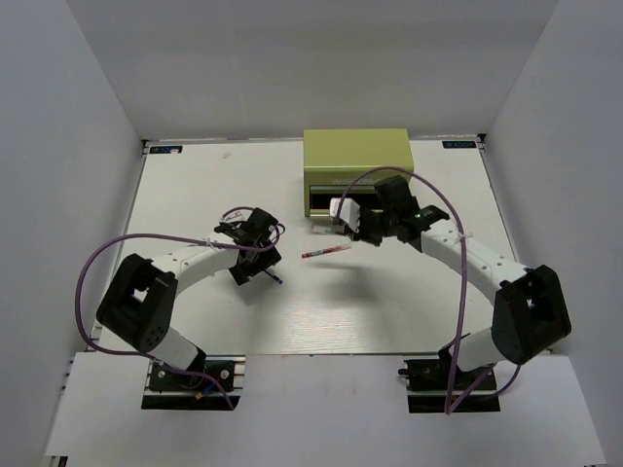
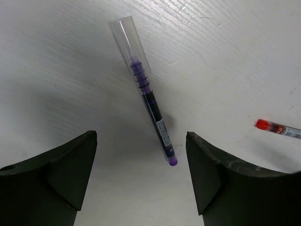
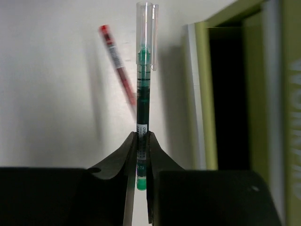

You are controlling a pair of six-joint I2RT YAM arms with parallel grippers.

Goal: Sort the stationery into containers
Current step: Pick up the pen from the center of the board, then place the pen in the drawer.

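Two arms reach inward over the white table (image 1: 195, 195). The left arm bends at its elbow near the left edge and stretches toward the middle, with the wrist pointing down at the surface. The left gripper (image 2: 141, 139) is spread wide, and its fingers (image 2: 56, 174) touch nothing. A purple pen (image 2: 148, 94) lies flat on the table in the gap between them. Its clear cap (image 2: 126, 35) points away from the wrist and its purple end is nearer to the right finger.

The right arm rises from its base, folds at the elbow near the right edge, and extends toward the front of the olive-green tool chest (image 1: 357, 161). The right gripper (image 3: 142, 136) is clenched on a green pen (image 3: 143, 84), pinching it low on the barrel. The capped end stands out beyond the fingertips, just beside the chest's front.

Three pens can be counted: the purple one, the green one, and a red pen (image 1: 326, 252). The red pen lies on the table between the two grippers, near the chest but apart from it. There is one chest, standing at the far side of the table. Pale lettering (image 3: 296, 117) shows on its front. The dark gap beside the lettering may be an open drawer, but the right wrist view is too blurred to be sure.
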